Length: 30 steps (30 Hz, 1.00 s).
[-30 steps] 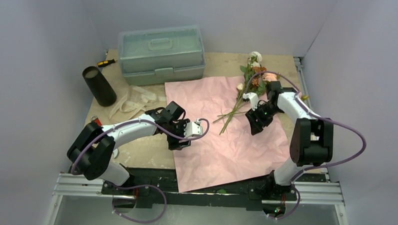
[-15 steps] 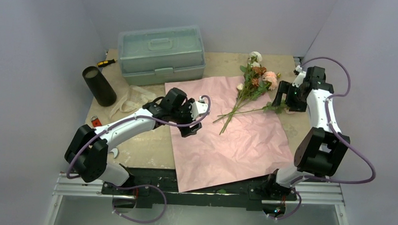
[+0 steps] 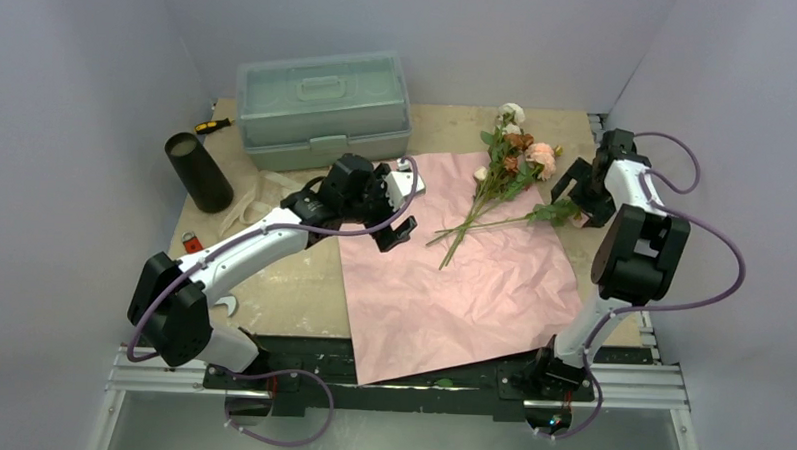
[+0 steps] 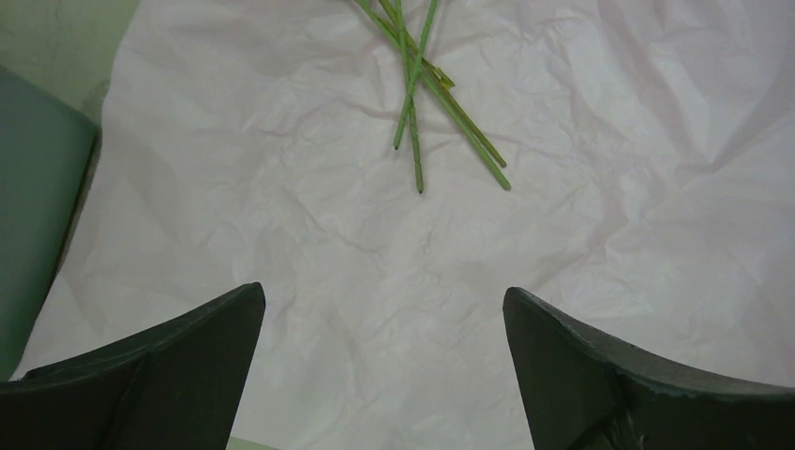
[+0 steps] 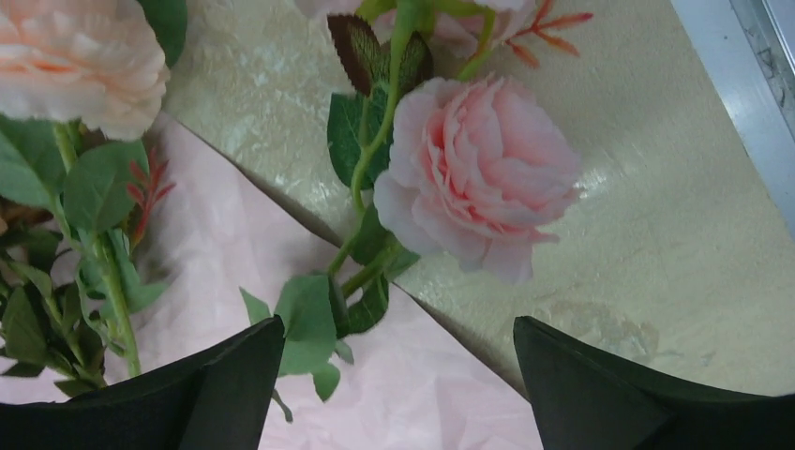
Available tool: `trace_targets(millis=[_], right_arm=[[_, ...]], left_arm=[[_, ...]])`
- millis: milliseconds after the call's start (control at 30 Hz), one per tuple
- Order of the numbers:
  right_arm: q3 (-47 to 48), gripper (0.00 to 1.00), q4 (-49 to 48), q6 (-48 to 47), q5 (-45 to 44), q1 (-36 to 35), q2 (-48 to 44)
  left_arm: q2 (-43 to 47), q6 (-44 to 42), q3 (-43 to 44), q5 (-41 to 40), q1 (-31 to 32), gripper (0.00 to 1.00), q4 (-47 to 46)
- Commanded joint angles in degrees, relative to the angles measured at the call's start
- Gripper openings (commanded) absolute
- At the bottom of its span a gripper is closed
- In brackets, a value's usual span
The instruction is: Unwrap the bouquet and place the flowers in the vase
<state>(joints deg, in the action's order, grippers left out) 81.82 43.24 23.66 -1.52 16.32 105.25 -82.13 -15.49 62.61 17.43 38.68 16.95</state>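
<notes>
Well, unwrap looked done; left gripper (image 4: 384, 305) and right gripper (image 5: 398, 328) gaped empty. Next we needed stems (image 4: 412, 103) ahead of left pinched, then vase (image 3: 198, 171).

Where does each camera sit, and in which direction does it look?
Top external: above and behind the arms, looking down on the table; both arms, left hand and right hand show.
Left wrist: on the left arm, facing down at the pink paper and stem ends; its two fingers show.
Right wrist: on the right arm, facing a pink rose; its two fingers show.
Shared: top and left wrist both see the stem ends.
</notes>
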Motion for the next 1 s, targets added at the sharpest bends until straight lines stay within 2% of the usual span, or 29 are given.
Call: trace_targets(millis=[0,133,200,433,700,900,933,967], right_arm=[[6.3,0.97,-1.9,4.0,-2.2,0.3,3.8],[7.6,0.93,-2.1,4.6,-1.0,0.3,8.4],[7.7,0.87,-1.9,4.8,0.1,0.4,9.7],[7.0,0.73,-1.2,6.6,3.6,1.1,8.6],[4.0,0.46,0.0,7.6,12.1,1.8,0.9],[3.1,0.17,0.1,7.4,14.7,1.9,-3.2],[2.9,0.16,0.1,7.6,14.6,2.1,-3.3],[2.5,0.20,0.2,7.8,14.5,2.3,-3.2]], left_arm=[[0.4,2.2,4.8,-0.9,-0.1,1.00,-0.6],[0.1,1.6,6.2,-2.2,-0.1,1.00,1.6],[0.3,1.2,6.7,-2.8,-0.1,1.00,2.2],[0.9,0.0,8.4,-4.4,-0.1,1.00,3.5],[-0.1,-1.1,10.4,-4.9,-0.1,1.00,4.6],[-0.5,0.1,11.7,-6.5,-0.2,1.00,5.3],[-0.5,0.2,11.9,-6.5,-0.3,1.00,5.4],[-0.4,0.2,12.1,-6.5,-0.4,1.00,5.4]])
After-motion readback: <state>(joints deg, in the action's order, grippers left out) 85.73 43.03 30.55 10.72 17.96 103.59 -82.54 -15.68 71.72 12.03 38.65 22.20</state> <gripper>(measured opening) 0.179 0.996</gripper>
